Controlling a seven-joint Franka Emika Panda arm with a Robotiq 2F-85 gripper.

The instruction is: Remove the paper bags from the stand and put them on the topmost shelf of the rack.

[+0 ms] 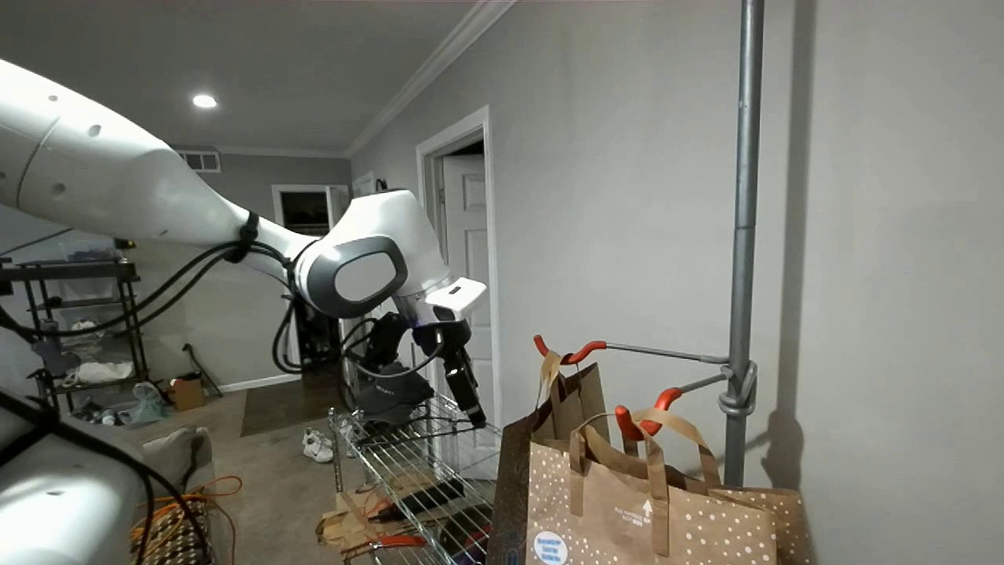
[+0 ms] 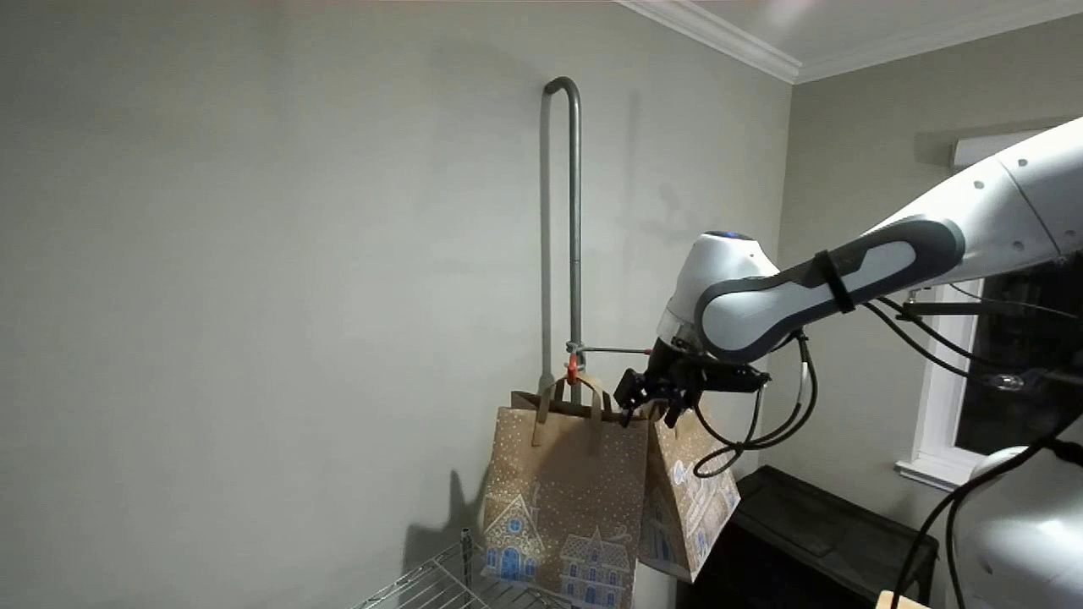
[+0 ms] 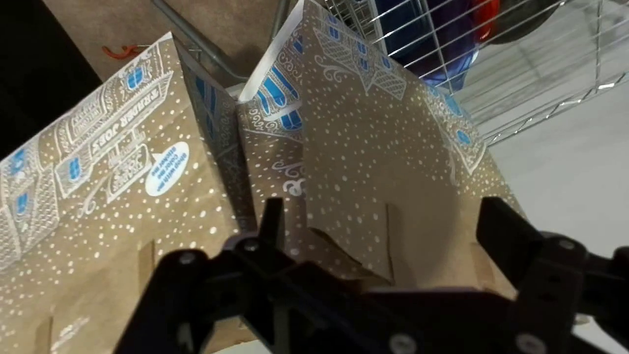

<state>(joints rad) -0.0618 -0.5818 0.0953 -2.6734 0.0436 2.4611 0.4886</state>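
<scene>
"A grey stand rises near the chrome rack as I watch remotely; the paper bags?"

"They hang from the stand near my gripper, its fingers parted wide, the brown handles looped over red hooks."

Two dotted brown paper bags hang from red hooks on the grey stand, seemingly just beside the topmost shelf of the chrome rack.
</scene>
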